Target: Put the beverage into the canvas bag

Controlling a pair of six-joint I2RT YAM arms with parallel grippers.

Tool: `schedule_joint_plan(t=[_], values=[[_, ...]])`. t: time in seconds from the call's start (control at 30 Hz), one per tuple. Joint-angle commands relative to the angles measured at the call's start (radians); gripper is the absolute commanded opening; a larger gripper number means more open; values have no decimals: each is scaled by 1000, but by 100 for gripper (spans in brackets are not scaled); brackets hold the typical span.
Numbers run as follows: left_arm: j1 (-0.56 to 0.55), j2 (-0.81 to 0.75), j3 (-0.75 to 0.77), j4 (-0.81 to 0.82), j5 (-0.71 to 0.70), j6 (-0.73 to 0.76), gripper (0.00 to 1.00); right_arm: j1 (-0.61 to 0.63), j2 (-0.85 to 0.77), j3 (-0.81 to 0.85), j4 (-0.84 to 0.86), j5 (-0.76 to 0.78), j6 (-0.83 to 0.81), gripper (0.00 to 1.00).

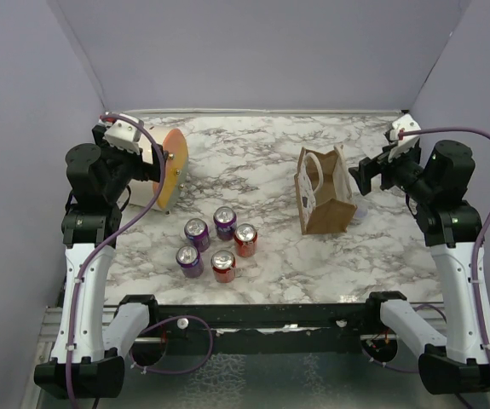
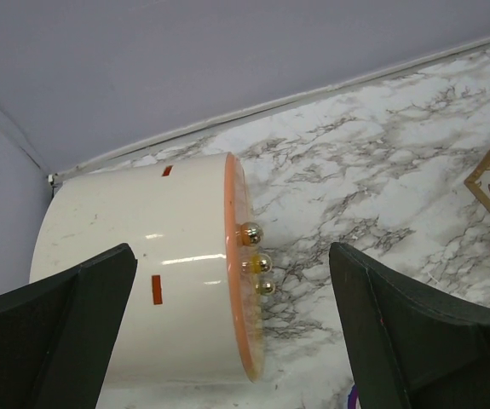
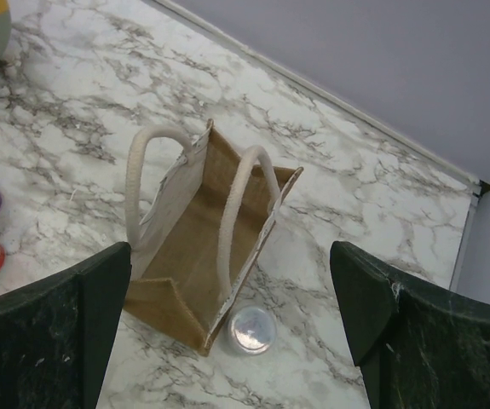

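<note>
The brown canvas bag [image 1: 324, 194] stands open on the marble table, right of centre, white handles up. In the right wrist view the bag [image 3: 195, 247] looks empty inside. Several beverage cans stand in a cluster at front centre: purple ones [image 1: 196, 230] and red ones [image 1: 245, 239]. My right gripper [image 1: 363, 175] hovers just right of the bag, open and empty; it looks down on the bag in its own view [image 3: 230, 260]. My left gripper [image 1: 147, 166] is open and empty over the cream cylinder, far from the cans, as its own view shows [image 2: 233, 251].
A big cream cylinder with an orange face [image 1: 166, 169] lies on its side at back left, also in the left wrist view [image 2: 151, 281]. A small round silver-topped thing [image 3: 251, 330] stands against the bag's outer corner. Grey walls enclose the table.
</note>
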Motion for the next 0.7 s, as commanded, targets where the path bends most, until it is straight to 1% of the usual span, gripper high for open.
schedule_joint_plan(t=[0.0,0.13,0.27,0.33,0.43,0.57,0.67], values=[[2,4,8,-9,79,36,99,8,68,59,-93,-139,-58,100],[0,19,19,-16,75,45,99,25,108,78,-75,-178,-58,98],[-1,34,34,-22,88,41,99,80,177,98,-71,-191,-56,96],[-2,40,40,-23,89,44,99,127,199,93,-46,-167,-50,94],[-5,47,46,-34,86,52,99,211,231,92,-16,-88,-54,90],[-13,57,48,-51,87,67,99,263,275,76,31,-54,-44,81],[-22,70,52,-64,91,82,99,282,310,59,60,-35,-39,70]])
